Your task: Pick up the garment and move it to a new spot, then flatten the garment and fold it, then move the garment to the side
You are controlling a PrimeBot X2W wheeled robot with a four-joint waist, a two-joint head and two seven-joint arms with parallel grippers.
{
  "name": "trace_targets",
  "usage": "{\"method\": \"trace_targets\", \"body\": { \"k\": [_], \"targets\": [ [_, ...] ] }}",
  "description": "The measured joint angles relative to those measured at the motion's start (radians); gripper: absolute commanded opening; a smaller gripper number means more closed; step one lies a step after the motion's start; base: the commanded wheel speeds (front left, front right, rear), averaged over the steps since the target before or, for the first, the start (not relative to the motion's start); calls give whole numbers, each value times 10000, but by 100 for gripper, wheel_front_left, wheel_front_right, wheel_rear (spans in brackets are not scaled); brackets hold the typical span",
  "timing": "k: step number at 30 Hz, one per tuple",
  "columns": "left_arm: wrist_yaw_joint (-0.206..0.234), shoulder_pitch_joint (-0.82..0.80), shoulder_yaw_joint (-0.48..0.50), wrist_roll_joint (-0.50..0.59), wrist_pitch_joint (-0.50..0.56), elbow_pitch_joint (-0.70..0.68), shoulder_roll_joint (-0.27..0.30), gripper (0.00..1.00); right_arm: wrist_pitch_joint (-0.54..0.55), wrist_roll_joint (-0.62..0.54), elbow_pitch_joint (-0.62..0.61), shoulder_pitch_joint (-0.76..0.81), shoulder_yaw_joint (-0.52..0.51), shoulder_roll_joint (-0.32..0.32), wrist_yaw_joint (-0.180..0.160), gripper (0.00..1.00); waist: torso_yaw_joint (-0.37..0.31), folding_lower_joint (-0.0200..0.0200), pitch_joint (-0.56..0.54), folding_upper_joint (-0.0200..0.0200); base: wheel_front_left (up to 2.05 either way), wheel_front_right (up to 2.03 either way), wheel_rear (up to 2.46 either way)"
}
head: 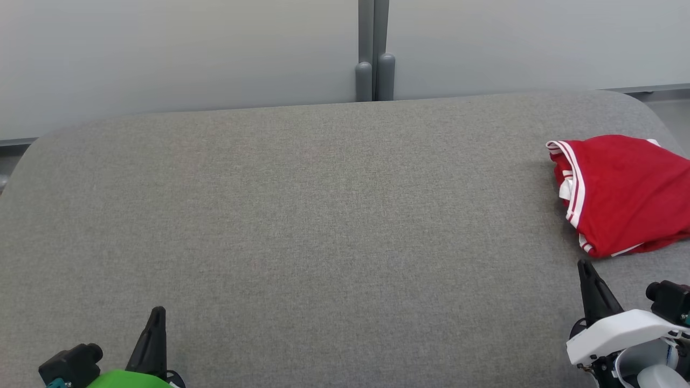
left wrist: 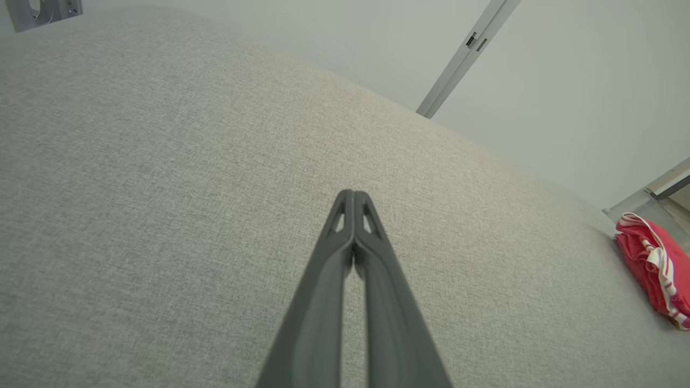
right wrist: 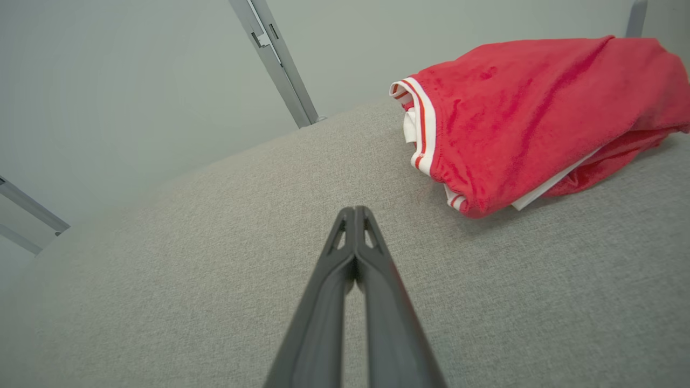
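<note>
My left gripper (left wrist: 354, 193) sits nearest, low over the near edge of the table toward its left corner, fingers clenched tip to tip on nothing. My right gripper (right wrist: 354, 209) is over the near right corner, likewise clenched and holding nothing, its tips pointing toward the garment but apart from it.

The table (head: 323, 215) is covered in grey fabric and has rounded corners. The garment (head: 625, 194), red with white striped trim, lies folded in a compact bundle against the right edge, toward the far right corner. A grey post (head: 374, 54) stands behind the far edge.
</note>
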Motion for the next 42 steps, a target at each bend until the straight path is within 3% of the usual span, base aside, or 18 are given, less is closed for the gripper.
{"method": "trace_targets", "body": {
  "k": [42],
  "targets": [
    [-560,-880,1009,-4487,1283,656,-453,0,1331,5078,462,-802,-1475,970,922,0,-290,0,38,0,0,0,0]
  ]
}}
